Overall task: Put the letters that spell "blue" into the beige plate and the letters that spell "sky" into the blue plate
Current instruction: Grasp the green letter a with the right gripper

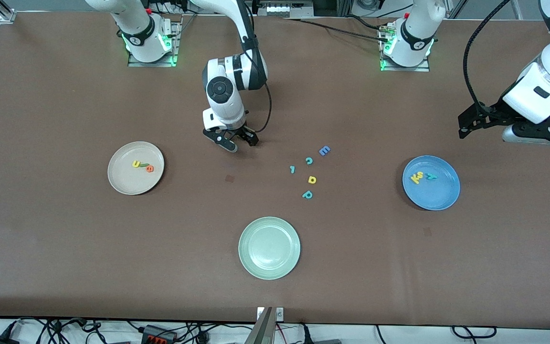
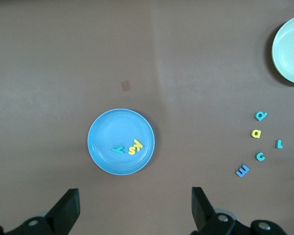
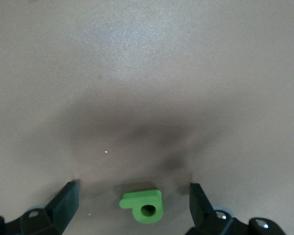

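The beige plate holds a yellow u, a thin green l and an orange e. In the blue plate lie a yellow k and s and a teal y. My right gripper is down low over the table, open. A green b lies flat between its fingers, touched by neither. In the front view the hand hides that b. My left gripper hangs open and empty, high over the table beside the blue plate.
A pale green plate sits nearest the front camera. Loose letters lie between my right gripper and the blue plate: a blue m, teal c, small teal letter, yellow d and teal p.
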`<state>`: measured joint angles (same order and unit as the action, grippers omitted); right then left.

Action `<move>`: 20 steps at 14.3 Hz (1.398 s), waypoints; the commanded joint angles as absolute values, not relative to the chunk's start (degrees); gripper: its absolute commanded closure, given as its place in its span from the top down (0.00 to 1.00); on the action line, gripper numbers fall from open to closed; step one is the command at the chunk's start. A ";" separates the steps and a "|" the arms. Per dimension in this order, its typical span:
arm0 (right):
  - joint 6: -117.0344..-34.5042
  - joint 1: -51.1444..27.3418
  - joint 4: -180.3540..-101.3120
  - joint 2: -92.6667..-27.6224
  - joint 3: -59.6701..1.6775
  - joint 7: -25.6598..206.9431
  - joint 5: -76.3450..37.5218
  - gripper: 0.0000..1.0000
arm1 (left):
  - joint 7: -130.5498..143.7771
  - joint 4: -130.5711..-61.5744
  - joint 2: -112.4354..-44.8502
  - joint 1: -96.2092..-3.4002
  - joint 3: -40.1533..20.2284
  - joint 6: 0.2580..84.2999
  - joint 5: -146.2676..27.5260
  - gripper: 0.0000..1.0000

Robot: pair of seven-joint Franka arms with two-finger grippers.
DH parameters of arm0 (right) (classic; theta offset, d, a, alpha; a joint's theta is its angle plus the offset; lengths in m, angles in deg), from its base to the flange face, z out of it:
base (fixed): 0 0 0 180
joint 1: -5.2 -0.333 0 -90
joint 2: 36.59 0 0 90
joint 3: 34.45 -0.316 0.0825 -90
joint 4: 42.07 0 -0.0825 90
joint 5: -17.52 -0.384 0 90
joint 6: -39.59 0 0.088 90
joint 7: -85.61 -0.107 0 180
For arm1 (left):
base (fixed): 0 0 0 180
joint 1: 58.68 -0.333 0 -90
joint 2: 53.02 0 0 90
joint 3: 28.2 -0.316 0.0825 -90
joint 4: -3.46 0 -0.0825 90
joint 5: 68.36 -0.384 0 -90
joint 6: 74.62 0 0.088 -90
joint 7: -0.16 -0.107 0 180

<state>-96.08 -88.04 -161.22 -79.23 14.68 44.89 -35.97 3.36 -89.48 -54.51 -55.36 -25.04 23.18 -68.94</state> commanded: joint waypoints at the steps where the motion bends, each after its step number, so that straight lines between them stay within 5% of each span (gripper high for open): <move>1: -96.82 -89.02 -161.96 -78.78 14.95 45.00 -37.06 0.94 | 3.59 -87.33 -55.57 -55.34 -24.95 21.80 -68.01 1.00; 3: -96.73 -88.93 -161.96 -78.69 14.95 44.74 -37.06 0.74 | 3.59 -87.33 -55.57 -55.25 -24.95 21.80 -68.01 1.00; 11: -97.08 -88.93 -161.78 -78.52 14.95 44.56 -38.72 0.41 | 3.59 -87.33 -55.57 -55.16 -25.04 21.80 -68.01 1.00; 20: -96.82 -87.71 -160.38 -78.43 15.91 45.35 -38.99 0.33 | 3.50 -87.33 -55.48 -55.16 -25.04 21.80 -68.01 1.00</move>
